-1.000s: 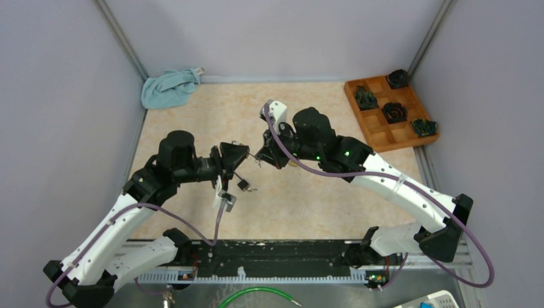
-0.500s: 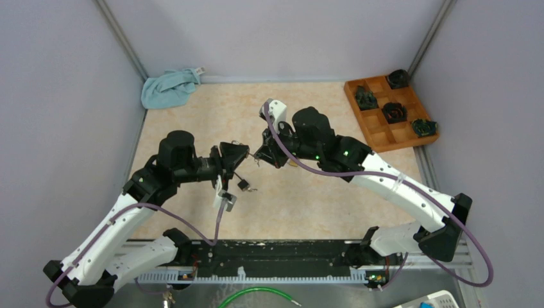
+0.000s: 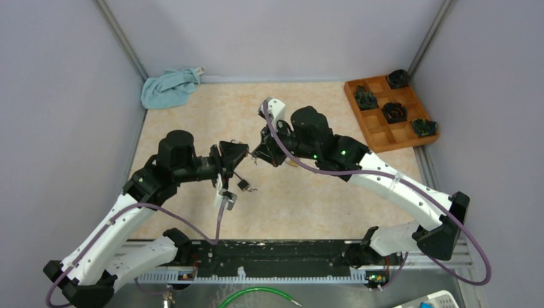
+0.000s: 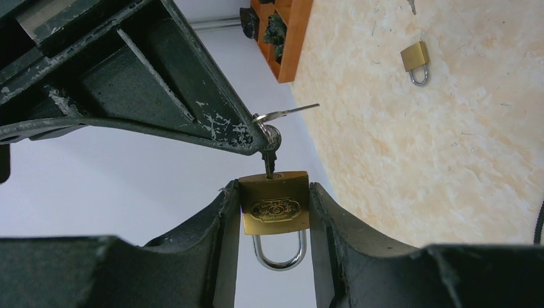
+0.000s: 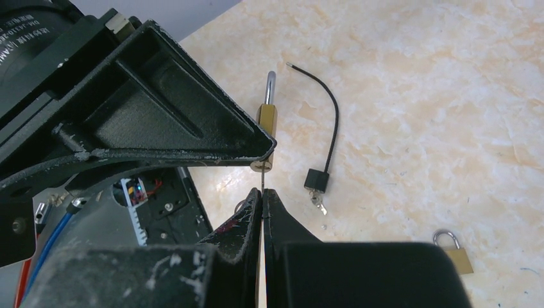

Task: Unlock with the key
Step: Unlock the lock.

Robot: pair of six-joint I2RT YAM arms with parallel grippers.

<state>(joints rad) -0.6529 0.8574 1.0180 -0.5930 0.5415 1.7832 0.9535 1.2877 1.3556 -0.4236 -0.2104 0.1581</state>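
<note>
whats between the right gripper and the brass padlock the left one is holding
Only the key: pinched in the right gripper, its blade reaching the keyway of the padlock. Left wrist view shows it.

Key tip unseen inside padlock

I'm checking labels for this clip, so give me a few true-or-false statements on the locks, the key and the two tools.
1. The left tool clamps a brass padlock by its body. True.
2. The key in the right tool hangs clear of that padlock. False: its tip sits in the keyhole.
3. A second brass padlock lies on the table. True.
4. The held padlock's shackle is open. False: both legs sit in the body.
</note>
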